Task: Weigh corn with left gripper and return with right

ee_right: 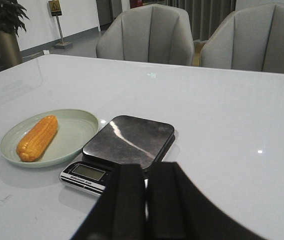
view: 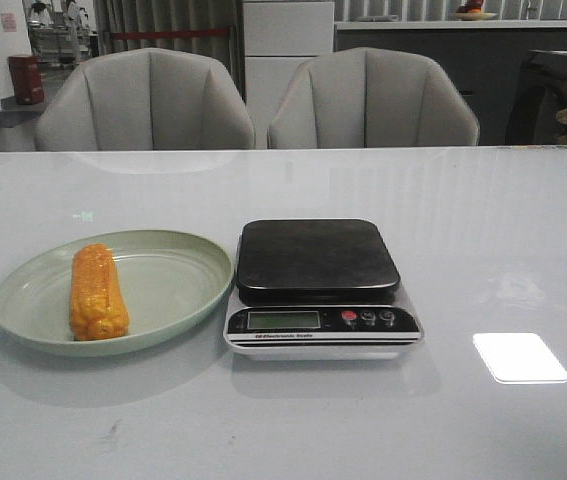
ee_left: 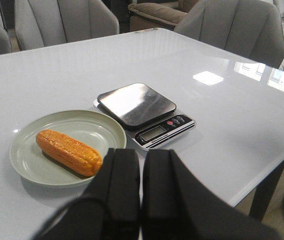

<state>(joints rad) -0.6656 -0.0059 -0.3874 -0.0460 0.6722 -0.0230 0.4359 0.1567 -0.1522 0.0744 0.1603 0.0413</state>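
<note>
Orange-yellow corn (view: 98,292): laid lengthwise on the left half of the green plate (view: 178,300), just beside the kitchen scale (view: 318,285).
Scale platform: black, bare.
Left gripper (ee_left: 142,192): 2 fingers pressed together, nothing held, raised above the white table (view: 483,250).
Right gripper (ee_right: 145,200): fingers nearly closed, nothing held.

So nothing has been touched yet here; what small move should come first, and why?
Probably open the left hand and bring it down over the corn. The corn lies on the green plate, the scale platform is bare, and both hands, the right hand included, are shut and away from the corn.
</note>
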